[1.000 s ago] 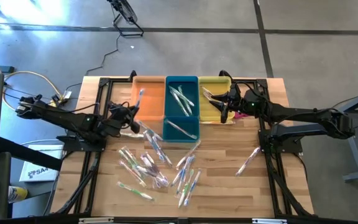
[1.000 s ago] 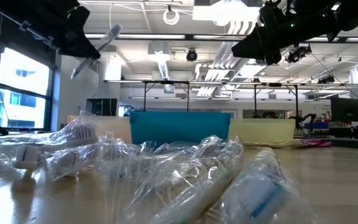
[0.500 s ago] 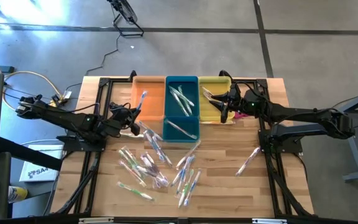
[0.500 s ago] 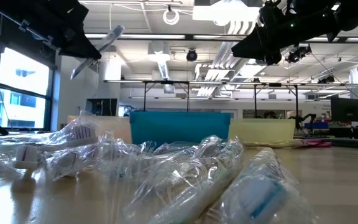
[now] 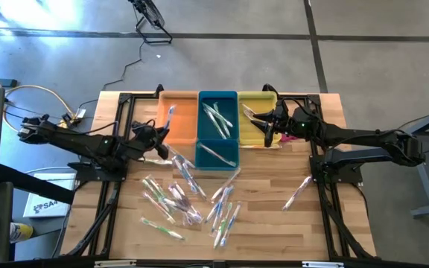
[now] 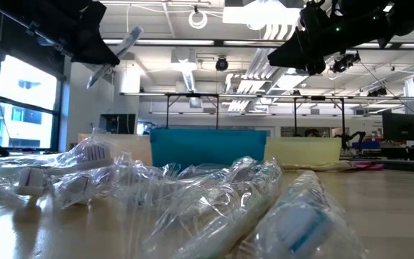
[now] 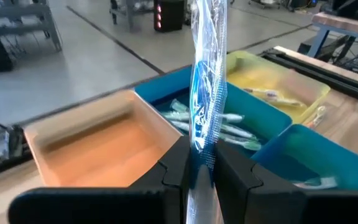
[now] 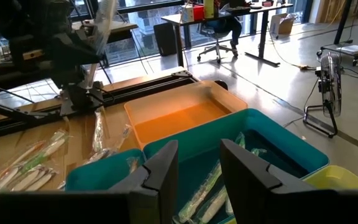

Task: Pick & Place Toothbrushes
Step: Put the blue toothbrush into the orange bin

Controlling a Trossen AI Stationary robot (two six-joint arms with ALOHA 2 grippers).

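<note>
One blue-handled toothbrush in a clear crinkled wrapper [image 7: 207,81] is pinched low on its handle by the left end effector [image 5: 157,138], raised off the wooden slatted surface [image 5: 274,223] just beside the orange plastic bin [image 5: 179,119] near the far edge. Many more wrapped toothbrushes [image 5: 188,201] lie scattered across the middle toward the near edge, one apart toward the right edge [image 5: 298,191]; several already rest in the teal plastic bin [image 5: 218,160] and the yellow plastic bin [image 5: 256,100]. The right end effector [image 5: 271,126] hangs over the yellow bin, its fingers apart and nothing visibly held between them. Each brush is judged light and stiff, but its glossy film looks slippery and loose, so hold is best taken across the handle's middle, firmly enough to catch the plastic within.
</note>
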